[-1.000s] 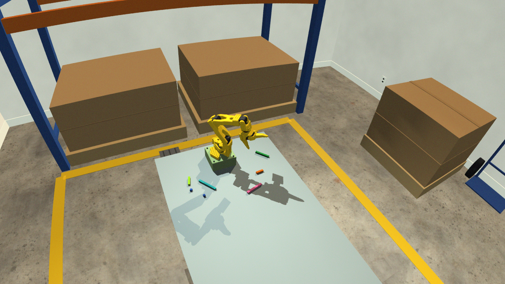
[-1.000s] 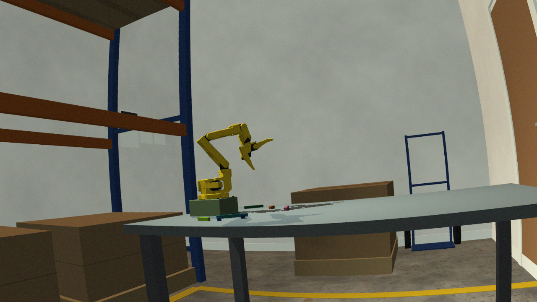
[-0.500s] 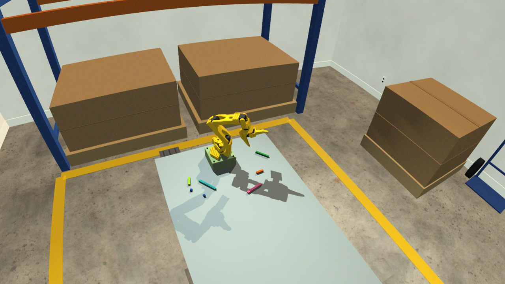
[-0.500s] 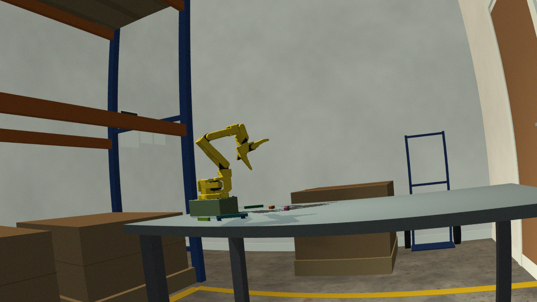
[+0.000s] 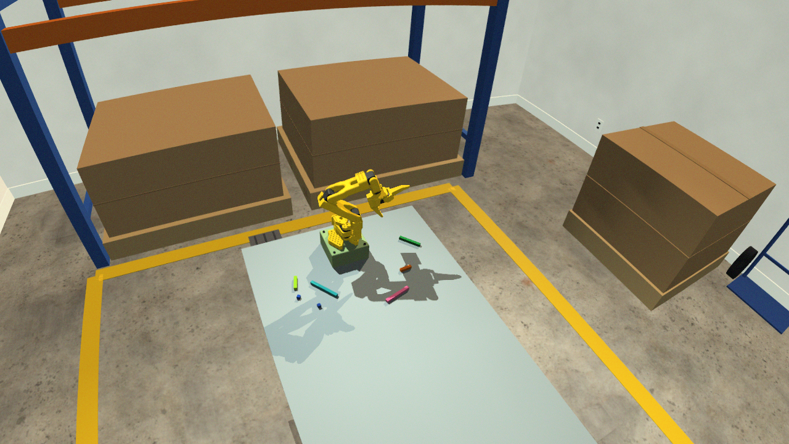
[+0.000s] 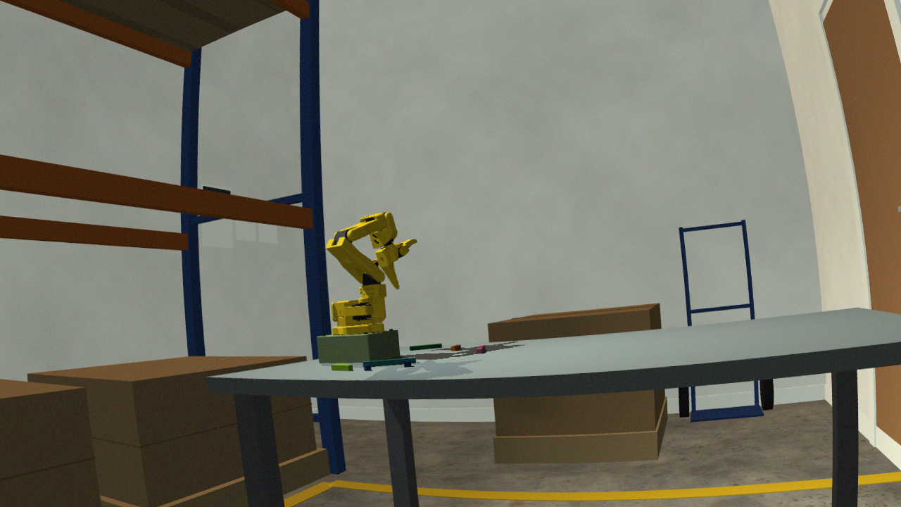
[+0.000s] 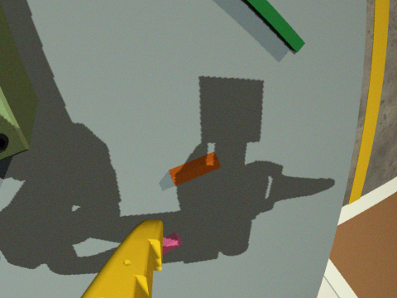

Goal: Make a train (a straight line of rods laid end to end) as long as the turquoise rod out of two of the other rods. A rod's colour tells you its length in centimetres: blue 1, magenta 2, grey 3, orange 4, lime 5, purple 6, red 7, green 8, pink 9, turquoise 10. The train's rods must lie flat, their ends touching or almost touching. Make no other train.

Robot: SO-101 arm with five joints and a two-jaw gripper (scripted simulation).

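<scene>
The turquoise rod point(image 5: 323, 288) point(image 6: 389, 362) lies flat in front of the arm's base. A lime rod point(image 5: 294, 282) point(image 6: 342, 367) and two small blue rods point(image 5: 298, 296) point(image 5: 318, 305) lie near it. A pink rod point(image 5: 397, 294) point(image 6: 480, 348) point(image 7: 171, 242), an orange rod point(image 5: 405, 267) point(image 6: 455, 347) point(image 7: 194, 168) and a green rod point(image 5: 410, 240) point(image 6: 425, 346) point(image 7: 264, 10) lie to the right. My gripper point(image 5: 392, 200) point(image 6: 402, 263) is open and empty, high above the table, between the orange and green rods. In the wrist view the fixed jaw hides most of the pink rod.
The arm stands on a green base block point(image 5: 345, 254) point(image 6: 357, 346) at the table's back edge. Large cardboard boxes point(image 5: 182, 148) point(image 5: 369, 110) stand behind the table on the floor. A yellow floor line point(image 7: 377, 61) runs past the table's right edge.
</scene>
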